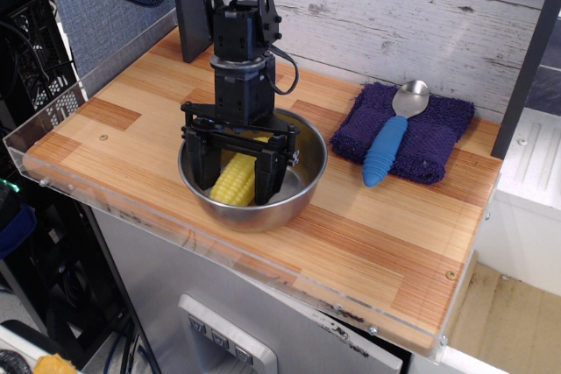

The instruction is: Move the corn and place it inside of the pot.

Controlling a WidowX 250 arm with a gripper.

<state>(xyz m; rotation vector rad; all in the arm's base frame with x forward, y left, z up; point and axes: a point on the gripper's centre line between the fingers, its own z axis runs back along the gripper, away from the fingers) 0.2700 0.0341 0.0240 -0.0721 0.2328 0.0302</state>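
Where the tool (235,179) reaches down into the pot (302,177) on the bench (368,234), we see its jaws spread wide, with the corn (234,179) lying loose between them inside the pot.

On one wooden worktop (368,234): one steel pot (302,183), one yellow corn cob (234,180), one blue-handled spoon (391,137), one dark purple cloth (434,133) and one black robot arm with a single pincer (235,172).
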